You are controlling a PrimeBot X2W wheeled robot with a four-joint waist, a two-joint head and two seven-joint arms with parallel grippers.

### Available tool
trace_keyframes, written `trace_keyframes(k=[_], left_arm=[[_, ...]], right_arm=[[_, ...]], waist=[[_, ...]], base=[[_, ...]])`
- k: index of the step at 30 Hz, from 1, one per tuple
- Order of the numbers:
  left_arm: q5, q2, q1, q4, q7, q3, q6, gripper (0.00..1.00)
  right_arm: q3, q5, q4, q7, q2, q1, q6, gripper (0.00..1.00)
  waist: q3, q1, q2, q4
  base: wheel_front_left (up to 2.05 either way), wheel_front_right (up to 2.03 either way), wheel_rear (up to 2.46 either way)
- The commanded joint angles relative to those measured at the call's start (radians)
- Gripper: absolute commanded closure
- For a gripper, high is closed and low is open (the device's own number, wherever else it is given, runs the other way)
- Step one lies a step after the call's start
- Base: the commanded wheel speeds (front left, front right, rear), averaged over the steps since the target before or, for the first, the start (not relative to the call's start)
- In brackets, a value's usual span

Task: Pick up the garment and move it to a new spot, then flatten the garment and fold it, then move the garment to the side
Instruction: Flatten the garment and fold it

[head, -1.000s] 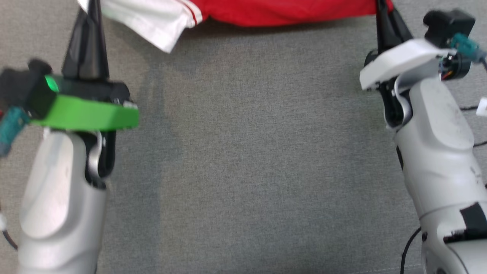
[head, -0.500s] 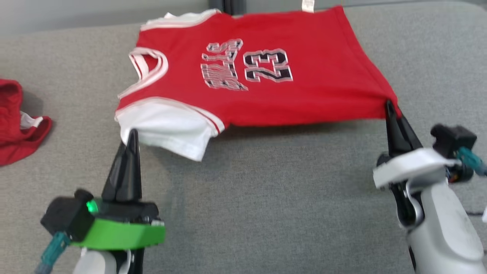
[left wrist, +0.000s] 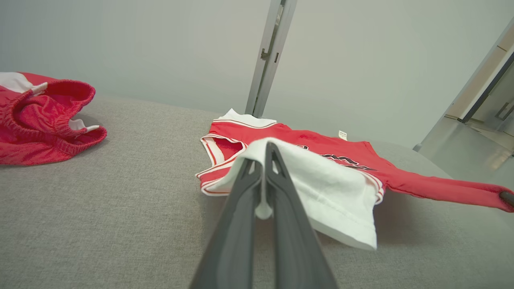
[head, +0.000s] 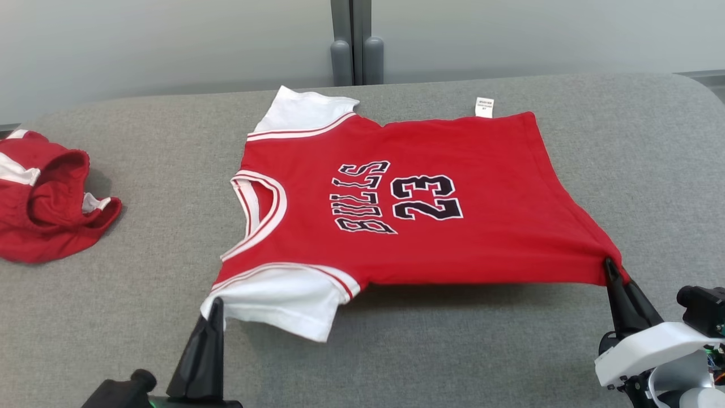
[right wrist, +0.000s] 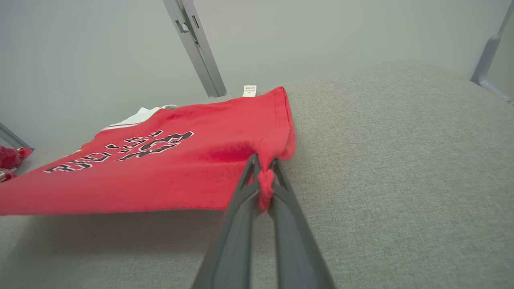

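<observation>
The garment (head: 419,198) is a red jersey with white sleeves and "BULLS 23" printed on it, spread across the grey table (head: 141,317). My left gripper (head: 215,309) is shut on the near white sleeve (left wrist: 317,188), which droops over the fingers. My right gripper (head: 613,269) is shut on the near red hem corner (right wrist: 265,184). The near edge of the jersey hangs lifted between the two grippers, with a shadow beneath; the far edge rests on the table.
A second crumpled red garment (head: 45,204) lies at the table's far left. A grey post (head: 351,42) and a pale wall stand behind the table. Bare grey table surface lies in front of the jersey and to its right (head: 651,170).
The head camera has tilted up, bringing the whole jersey and the back wall into view. Both grippers stay shut on the jersey's near edge, stretched between them.
</observation>
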Motion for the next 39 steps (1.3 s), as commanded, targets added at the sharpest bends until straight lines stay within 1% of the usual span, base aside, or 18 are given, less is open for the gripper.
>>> trace_keyframes(k=[1, 6, 9, 13, 17, 23, 29, 33, 38, 39], left_arm=[[-0.007, 0.002, 0.002, 0.013, 0.007, -0.007, -0.004, 1.00], [-0.020, 0.001, -0.058, 0.099, 0.028, -0.032, -0.021, 1.00], [-0.021, -0.003, -0.108, 0.160, 0.030, -0.043, -0.028, 1.00], [-0.021, -0.016, -0.189, 0.233, 0.026, -0.056, -0.036, 1.00], [-0.012, -0.023, -0.295, 0.303, 0.009, -0.070, -0.047, 1.00], [0.002, -0.022, -0.477, 0.445, -0.003, -0.095, -0.060, 1.00], [-0.010, -0.031, -0.618, 0.615, -0.034, -0.079, -0.063, 1.00], [-0.014, -0.037, -0.679, 0.715, -0.048, -0.079, -0.065, 1.00], [-0.021, -0.046, -0.734, 0.823, -0.066, -0.080, -0.062, 1.00], [-0.022, -0.048, -0.742, 0.839, -0.071, -0.079, -0.060, 1.00]], right_arm=[[-0.008, 0.008, 0.012, 0.017, -0.004, 0.004, -0.001, 1.00], [-0.009, -0.027, 0.091, 0.078, -0.004, -0.037, -0.001, 1.00], [-0.015, -0.027, 0.153, 0.105, -0.003, -0.065, -0.001, 1.00], [-0.012, -0.033, 0.205, 0.130, -0.003, -0.115, -0.001, 1.00], [-0.014, 0.009, 0.236, 0.146, -0.004, -0.169, -0.001, 1.00], [-0.025, 0.055, 0.298, 0.162, -0.003, -0.267, -0.001, 1.00], [-0.028, 0.066, 0.404, 0.152, -0.004, -0.391, -0.001, 1.00], [-0.031, 0.012, 0.493, 0.125, -0.003, -0.473, -0.001, 1.00], [-0.021, -0.009, 0.602, 0.087, -0.004, -0.550, -0.001, 1.00], [-0.020, -0.005, 0.618, 0.077, -0.004, -0.561, -0.001, 0.84]], waist=[[0.000, 0.0001, 0.0000, 0.000], [0.009, 0.0001, 0.0000, -0.001], [0.019, 0.0001, 0.0000, 0.001], [0.036, 0.0001, 0.0000, 0.005], [0.052, 0.0001, 0.0000, 0.005], [0.079, 0.0001, 0.0000, 0.002], [0.108, 0.0001, 0.0000, -0.011], [0.123, 0.0001, 0.0000, -0.015], [0.134, 0.0001, 0.0000, -0.015], [0.135, 0.0001, 0.0000, -0.015]], base=[[0.00, 0.00, 0.00], [0.00, 0.00, 0.00], [0.00, 0.00, 0.00], [0.00, 0.00, 0.00], [0.00, 0.00, 0.00], [0.00, 0.00, 0.00], [0.00, 0.00, 0.00], [0.00, 0.00, 0.00], [0.00, 0.00, 0.00], [0.00, 0.00, 0.00]])
